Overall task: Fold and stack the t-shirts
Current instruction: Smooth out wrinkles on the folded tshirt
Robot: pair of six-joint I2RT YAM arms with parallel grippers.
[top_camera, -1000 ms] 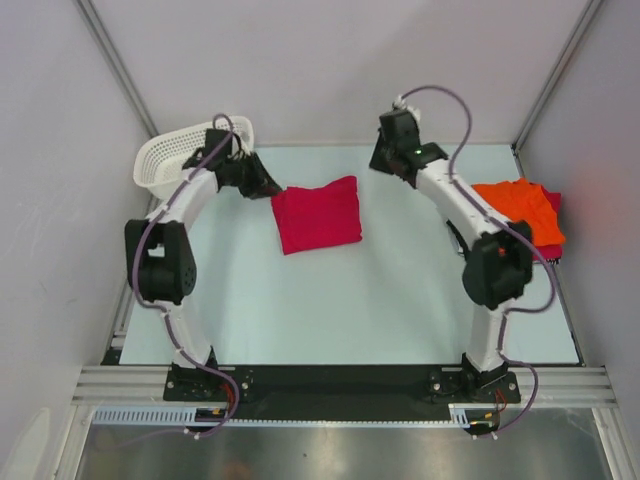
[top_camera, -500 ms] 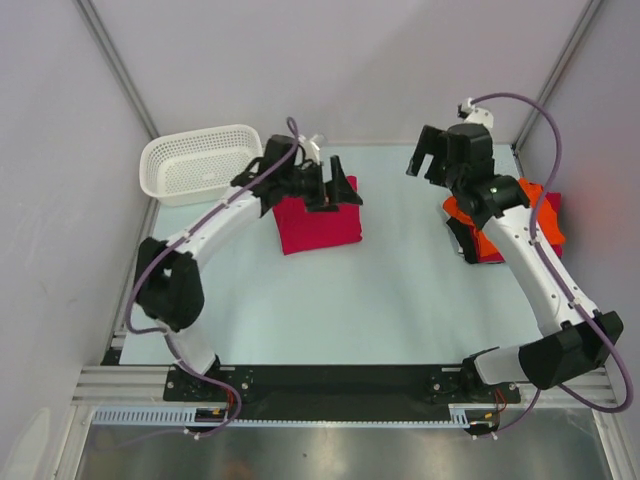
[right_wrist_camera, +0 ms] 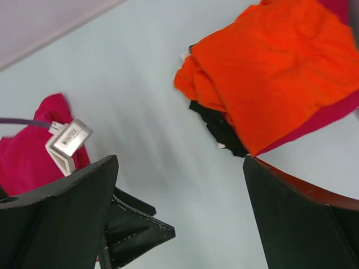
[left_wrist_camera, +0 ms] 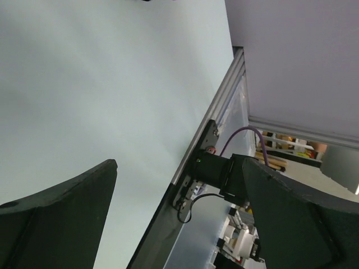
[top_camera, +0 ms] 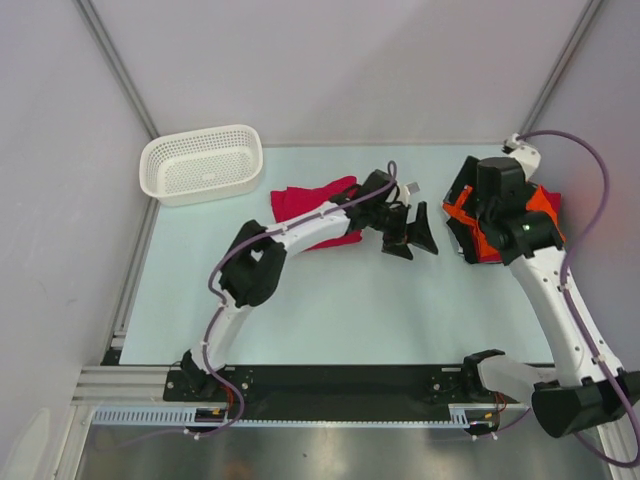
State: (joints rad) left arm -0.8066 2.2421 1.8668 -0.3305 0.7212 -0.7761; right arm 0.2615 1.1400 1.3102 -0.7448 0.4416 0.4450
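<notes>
Near table free, orange t-shirt right

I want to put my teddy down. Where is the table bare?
The biggest bare patch is the near middle of the table, between the left arm and right arm. A thinner strip runs along the far edge, right of the white basket. It's crowded between the crimson shirt and the orange shirt, where both arms reach.
</notes>
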